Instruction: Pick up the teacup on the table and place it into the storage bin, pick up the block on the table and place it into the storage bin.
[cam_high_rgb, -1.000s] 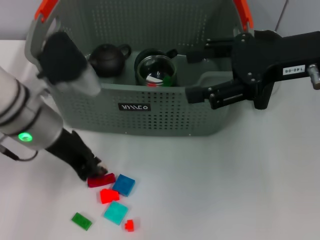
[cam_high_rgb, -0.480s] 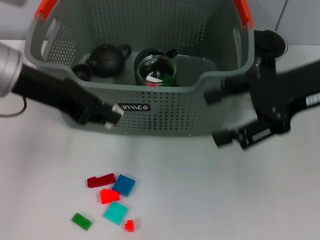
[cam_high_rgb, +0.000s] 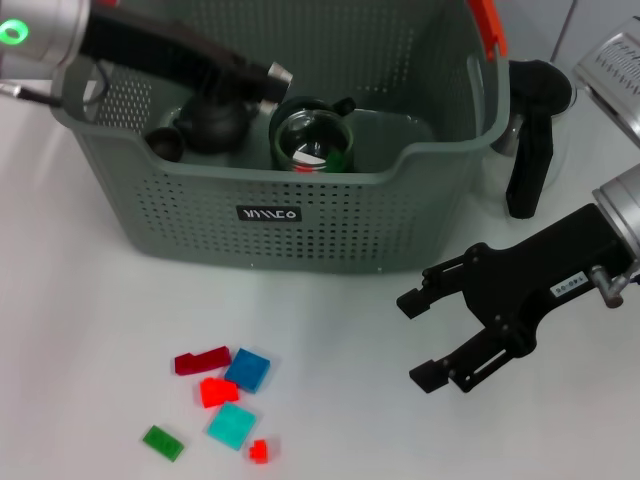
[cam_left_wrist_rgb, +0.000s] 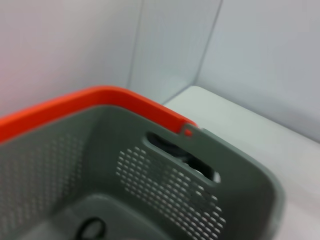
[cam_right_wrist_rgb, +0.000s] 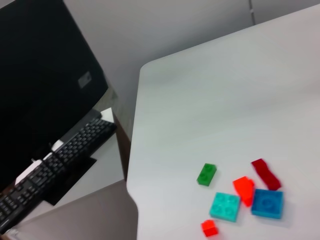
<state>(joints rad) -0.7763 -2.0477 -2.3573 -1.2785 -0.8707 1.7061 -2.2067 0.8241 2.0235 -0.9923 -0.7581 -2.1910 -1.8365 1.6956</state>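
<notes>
Six blocks (cam_high_rgb: 222, 395): loose cluster on the table, well left of the right gripper.
Right gripper (cam_high_rgb: 428, 335): above the table, fingers spread, empty.
Storage bin (cam_high_rgb: 330, 215): behind the blocks.
Left gripper (cam_high_rgb: 268, 78): inside the bin; finger state unclear.

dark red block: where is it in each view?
Head: dark red block on the table in front of the bin, beside the blue block.
Left wrist: not in it; only the bin's inside and orange handle show.
Right wrist, touching the blue block.
Shared landmark: the blue block, in head and right wrist views.
</notes>
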